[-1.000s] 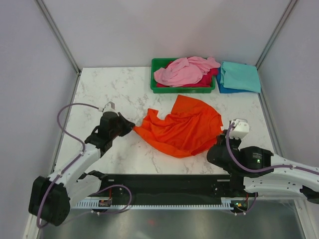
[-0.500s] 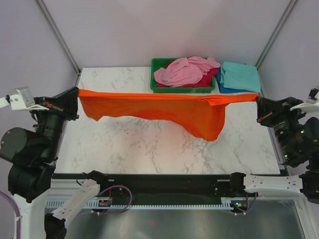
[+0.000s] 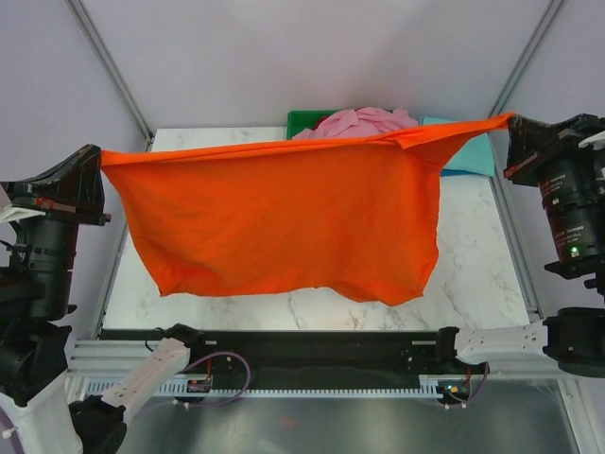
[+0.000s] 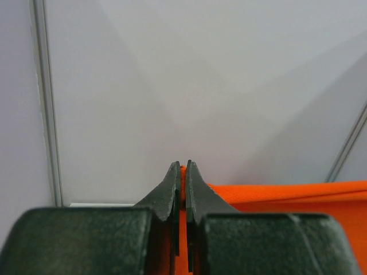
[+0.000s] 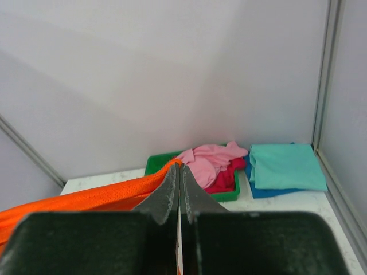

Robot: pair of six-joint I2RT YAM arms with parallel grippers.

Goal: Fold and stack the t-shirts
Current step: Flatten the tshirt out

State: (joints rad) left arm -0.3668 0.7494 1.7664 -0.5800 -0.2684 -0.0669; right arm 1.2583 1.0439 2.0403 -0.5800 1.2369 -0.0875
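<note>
The bright orange t-shirt [image 3: 284, 213] hangs spread wide in the air above the table, held taut by its top edge. My left gripper [image 3: 97, 161] is shut on its left corner; the orange cloth [image 4: 275, 192] shows between the jaws in the left wrist view. My right gripper [image 3: 510, 123] is shut on its right corner; the orange cloth [image 5: 86, 197] runs off to the left in the right wrist view. The light pink t-shirt [image 5: 212, 160] lies crumpled over the magenta one [image 5: 226, 175]. The folded teal t-shirt [image 5: 284, 166] lies on the blue one [image 5: 269, 192] at the back right.
The green tray [image 5: 157, 163] stands at the back of the marble table [image 3: 473, 284] and holds the pink and magenta shirts. Grey walls with metal posts close in the table on three sides. The hanging shirt hides most of the tabletop in the top view.
Both arms have lifted the orange shirt from the table high into the air and pulled it wide apart. It now hangs as a broad sheet.
</note>
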